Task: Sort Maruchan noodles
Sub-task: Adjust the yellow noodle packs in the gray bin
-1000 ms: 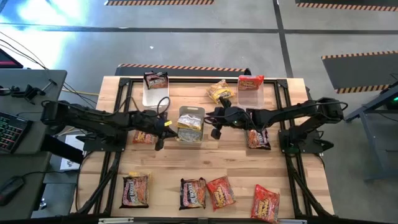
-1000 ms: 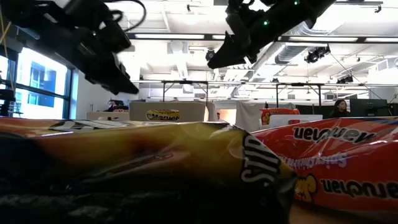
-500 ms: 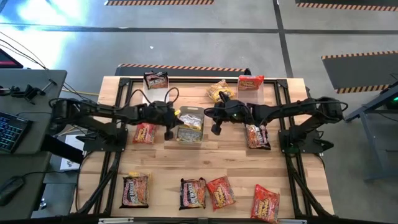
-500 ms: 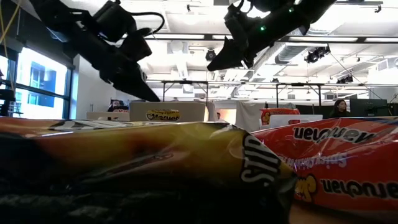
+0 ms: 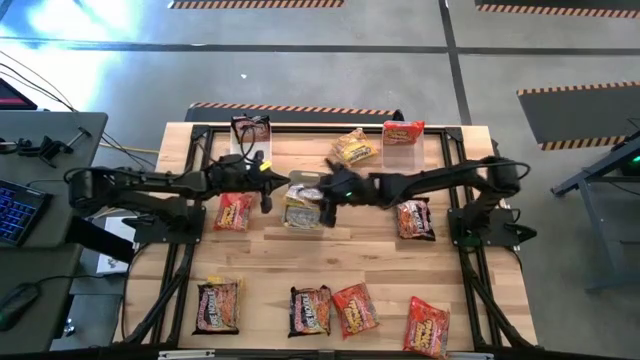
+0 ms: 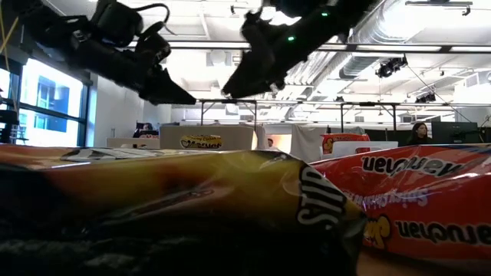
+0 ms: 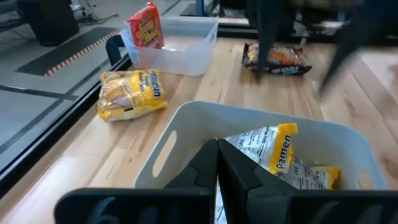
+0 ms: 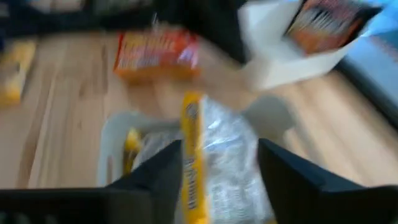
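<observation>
The Maruchan noodles are flat packets. Yellow-and-silver ones [image 7: 273, 155] lean inside the white middle bin [image 5: 305, 178]. Others lie on the table: a yellow one [image 5: 355, 148], a red-orange one [image 5: 232, 212], one at the right [image 5: 413, 218] and several along the near edge [image 5: 310, 310]. My right gripper [image 5: 325, 208] hangs open over the middle bin's right side; in its wrist view an upright packet [image 8: 217, 143] shows between the fingers. My left gripper [image 5: 266, 200] is shut and hovers just left of that bin, clear of the table. My right gripper has its open fingers [image 8: 165, 168] on either side of the upright packet's yellow edge [image 8: 191, 137] in the bin, coming slanting down from the table's right. The view is blurred, so I cannot tell whether they touch it.
A bin at the far left [image 5: 250, 150] holds a dark packet [image 5: 250, 128]. A bin at the far right [image 5: 403, 155] holds a red one [image 5: 403, 130]. A black frame [image 5: 190, 160] rims the table. Bare wood lies between the middle bin and the near row.
My right gripper has gone toward the table's left and now hangs over the middle bin. My left gripper has swung toward the far edge and tipped up nearer to level, its tip now beside the bin's left wall. The packets have stayed in place.
</observation>
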